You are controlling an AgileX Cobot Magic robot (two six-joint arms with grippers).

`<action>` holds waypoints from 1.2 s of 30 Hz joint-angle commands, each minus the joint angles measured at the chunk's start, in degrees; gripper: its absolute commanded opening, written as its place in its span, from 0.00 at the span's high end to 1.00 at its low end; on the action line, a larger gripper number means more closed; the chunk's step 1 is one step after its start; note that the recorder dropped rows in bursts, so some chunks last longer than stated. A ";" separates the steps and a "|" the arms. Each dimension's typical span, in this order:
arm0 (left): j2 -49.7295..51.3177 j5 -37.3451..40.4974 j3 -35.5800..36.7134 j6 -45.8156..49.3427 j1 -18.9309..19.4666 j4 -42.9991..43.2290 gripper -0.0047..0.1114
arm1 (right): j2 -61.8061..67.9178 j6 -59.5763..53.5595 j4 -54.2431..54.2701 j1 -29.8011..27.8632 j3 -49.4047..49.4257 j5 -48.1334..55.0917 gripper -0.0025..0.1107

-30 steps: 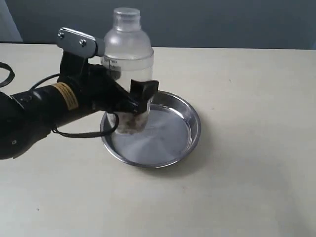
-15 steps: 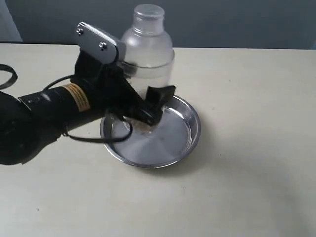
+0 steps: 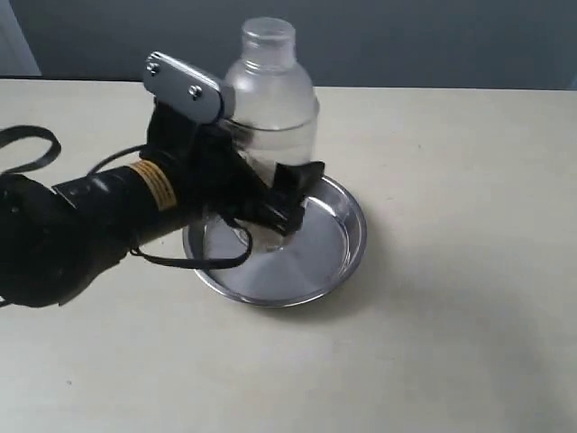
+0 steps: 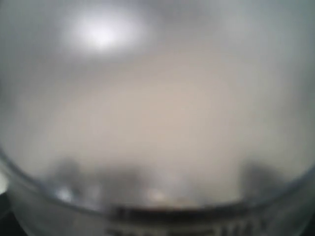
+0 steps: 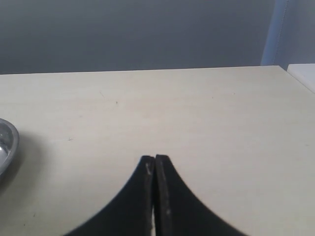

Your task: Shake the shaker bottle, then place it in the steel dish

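In the exterior view we see the black left gripper (image 3: 275, 200) clamped around the clear frosted plastic shaker bottle (image 3: 270, 99). The bottle is near upright over the middle of the round shiny steel dish (image 3: 353, 236). We cannot tell whether its base touches the dish. The beige table (image 3: 451, 271) is bare toward 3 o'clock.

In the left wrist view the bottle (image 4: 157, 123) fills everything.

In the right wrist view the right gripper (image 5: 155, 169) has its jaws pressed together over bare table, with the dish's rim (image 5: 6, 142) well apart from it.

I read the frosted clear plastic shaker bottle (image 3: 270, 95) as near upright, domed top and small round cap uppermost, over the middle of the round shiny steel dish (image 3: 350, 225). Base hidden; contact with dish undetermined. Dish lies flat on worktop (image 3: 451, 316), shallow, low sloped rim.
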 commanded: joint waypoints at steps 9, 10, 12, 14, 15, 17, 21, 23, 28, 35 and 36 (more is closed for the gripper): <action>0.99 -3.71 -0.64 2.71 -1.36 -13.52 0.96 | -0.22 -0.04 0.04 -0.20 0.07 -0.75 0.98; 0.67 -3.15 -0.64 2.71 -1.72 0.59 0.96 | -0.22 -0.04 0.04 -0.20 0.07 -0.75 0.98; 1.08 -3.63 -1.05 3.18 -1.02 1.58 0.96 | -0.22 -0.04 0.04 -0.20 0.07 -0.75 0.98; 1.92 -4.61 -1.44 4.32 0.78 -25.30 0.96 | -0.22 -0.04 0.04 -0.20 0.07 -0.75 0.98; 1.92 -3.79 -1.49 4.32 0.59 -21.69 0.96 | -0.22 -0.04 0.04 -0.20 0.07 -0.75 0.98; 1.11 -0.14 -1.62 2.19 -0.76 5.57 0.96 | -0.22 -0.04 0.04 -0.20 0.07 -0.75 0.98; 2.57 -4.62 -1.73 1.00 0.76 -15.23 0.96 | -0.22 -0.04 0.04 -0.20 0.07 -0.75 0.98; 0.24 -11.74 -3.21 1.30 1.38 -12.16 0.96 | -0.22 -0.04 0.04 -0.20 0.07 -0.75 0.98; -9.11 -0.34 -10.65 0.76 1.70 4.18 0.96 | -0.22 -0.04 0.04 -0.20 0.07 -0.75 0.98; -1.23 -4.07 -6.31 -0.33 0.01 1.29 0.96 | -0.22 -0.04 0.04 -0.20 0.07 -0.75 0.98; -3.61 -6.03 -7.85 -0.33 -0.77 3.37 0.96 | -0.22 -0.04 0.04 -0.20 0.07 -0.75 0.98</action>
